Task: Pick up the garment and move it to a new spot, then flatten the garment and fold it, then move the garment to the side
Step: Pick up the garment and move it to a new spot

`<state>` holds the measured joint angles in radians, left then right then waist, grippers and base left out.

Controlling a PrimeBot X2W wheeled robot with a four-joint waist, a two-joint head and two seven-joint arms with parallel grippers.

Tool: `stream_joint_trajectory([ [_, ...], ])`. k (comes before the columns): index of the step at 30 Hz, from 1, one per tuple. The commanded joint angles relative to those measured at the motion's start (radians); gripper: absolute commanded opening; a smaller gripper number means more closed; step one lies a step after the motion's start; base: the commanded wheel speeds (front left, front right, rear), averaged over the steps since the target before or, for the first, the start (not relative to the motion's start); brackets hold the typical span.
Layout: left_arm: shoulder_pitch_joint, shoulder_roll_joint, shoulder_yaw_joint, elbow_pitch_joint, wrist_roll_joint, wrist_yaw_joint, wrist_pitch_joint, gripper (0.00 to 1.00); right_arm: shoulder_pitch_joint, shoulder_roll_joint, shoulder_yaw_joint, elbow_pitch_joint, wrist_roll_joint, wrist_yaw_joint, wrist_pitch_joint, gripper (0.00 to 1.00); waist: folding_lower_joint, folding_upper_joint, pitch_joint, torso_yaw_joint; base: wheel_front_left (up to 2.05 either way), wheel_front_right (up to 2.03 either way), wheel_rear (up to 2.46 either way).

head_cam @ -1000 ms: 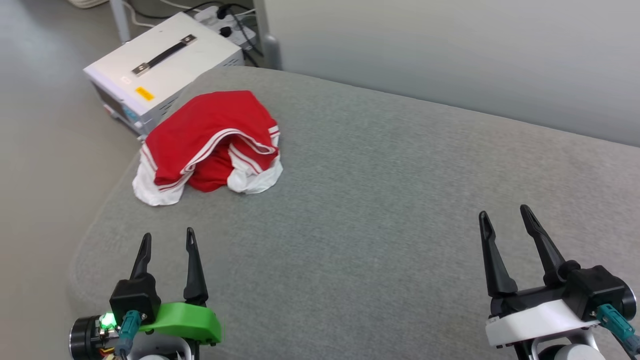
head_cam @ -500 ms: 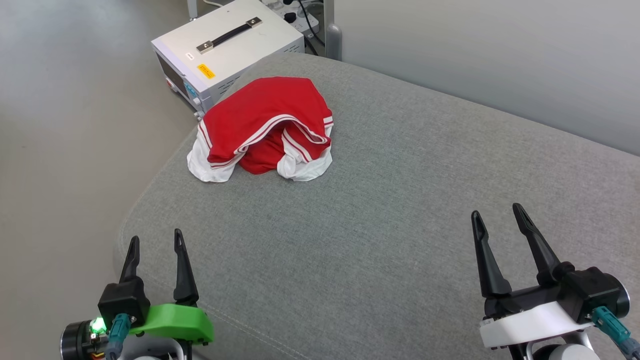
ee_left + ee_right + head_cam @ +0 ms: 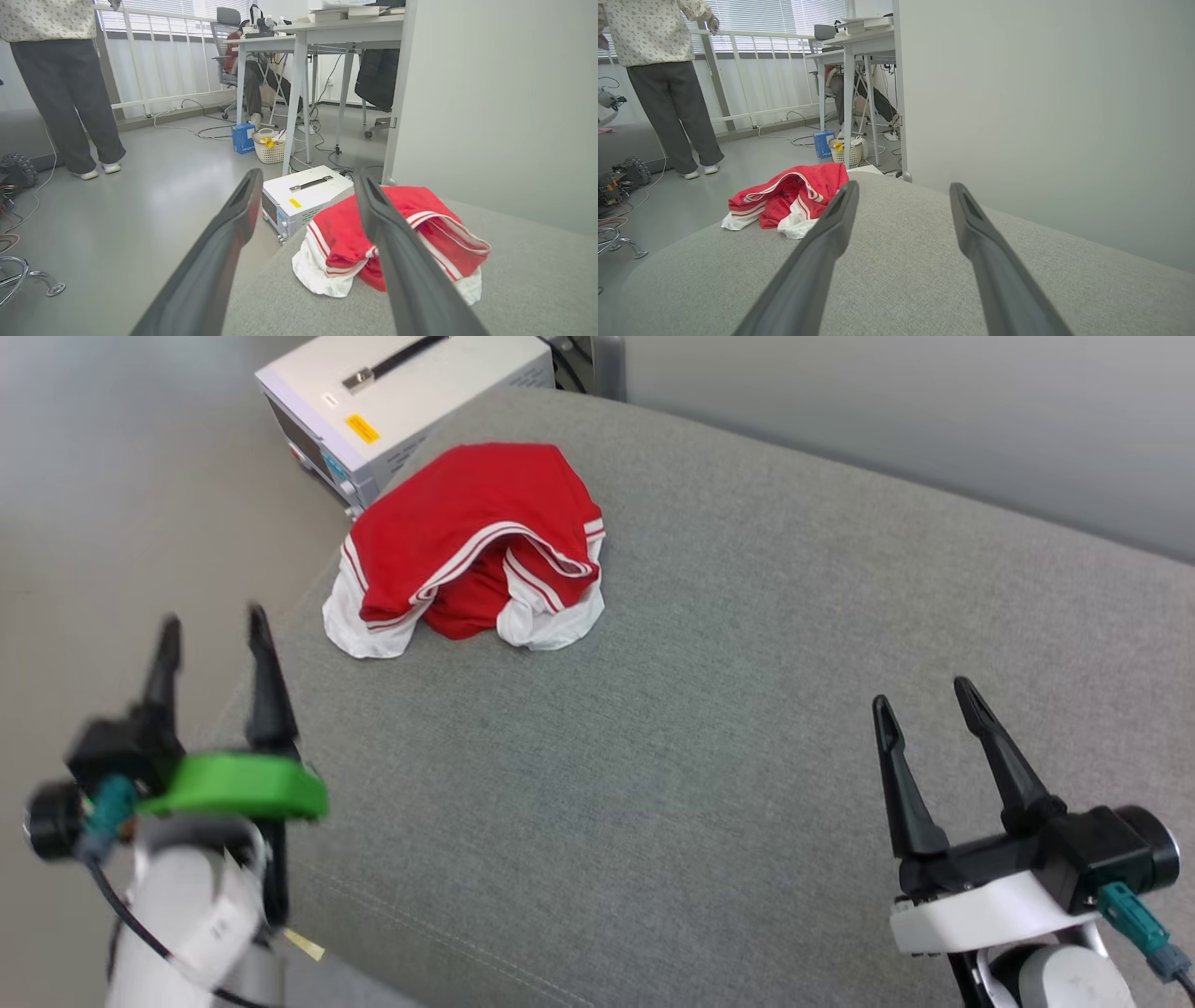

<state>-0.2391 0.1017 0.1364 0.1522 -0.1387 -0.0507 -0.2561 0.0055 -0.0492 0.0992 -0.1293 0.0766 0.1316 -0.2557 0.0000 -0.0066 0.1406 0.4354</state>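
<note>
The garment lies crumpled in a red heap with white sleeves and striped trim near the far left corner of the grey cushioned surface. It also appears in the left wrist view and the right wrist view. My left gripper is open and empty, hovering over the cushion's left edge, short of the garment. My right gripper is open and empty at the lower right, far from the garment.
A white metal box with a handle stands on the floor just beyond the garment. A grey partition wall backs the cushion. A person stands on the floor to the left, with desks, a basket and cables behind.
The head camera has turned, shifting the whole picture. My left gripper has risen and moved forward toward the garment, blurred with motion. The right gripper has shifted and turned slightly. The garment lies as before.
</note>
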Motion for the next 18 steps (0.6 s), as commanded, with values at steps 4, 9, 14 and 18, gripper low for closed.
stream_joint_trajectory([
  [4, -0.189, 0.064, 0.027, 0.039, -0.019, -0.045, -0.006, 1.00, -0.062, -0.034, 0.004, -0.023, -0.019, -0.001, -0.006, 1.00, 0.0000, 0.0066, 0.116, -0.057, 0.00, 0.00, 0.00],
  [9, -0.377, 0.132, 0.025, 0.119, -0.065, -0.070, -0.006, 1.00, -0.105, -0.061, -0.010, -0.058, -0.024, -0.001, -0.006, 1.00, 0.0000, 0.0066, 0.201, -0.094, 0.00, 0.00, 0.00],
  [14, -0.568, 0.211, -0.070, 0.263, -0.152, -0.079, 0.049, 1.00, -0.147, -0.080, -0.014, -0.084, -0.022, -0.001, -0.006, 1.00, 0.0000, 0.0066, 0.269, -0.131, 0.00, 0.00, 0.00],
  [18, -0.667, 0.302, -0.220, 0.327, -0.267, -0.080, 0.181, 1.00, -0.172, -0.085, -0.010, -0.096, -0.021, -0.001, -0.006, 1.00, 0.0000, 0.0066, 0.303, -0.162, 0.00, 0.00, 0.00],
])
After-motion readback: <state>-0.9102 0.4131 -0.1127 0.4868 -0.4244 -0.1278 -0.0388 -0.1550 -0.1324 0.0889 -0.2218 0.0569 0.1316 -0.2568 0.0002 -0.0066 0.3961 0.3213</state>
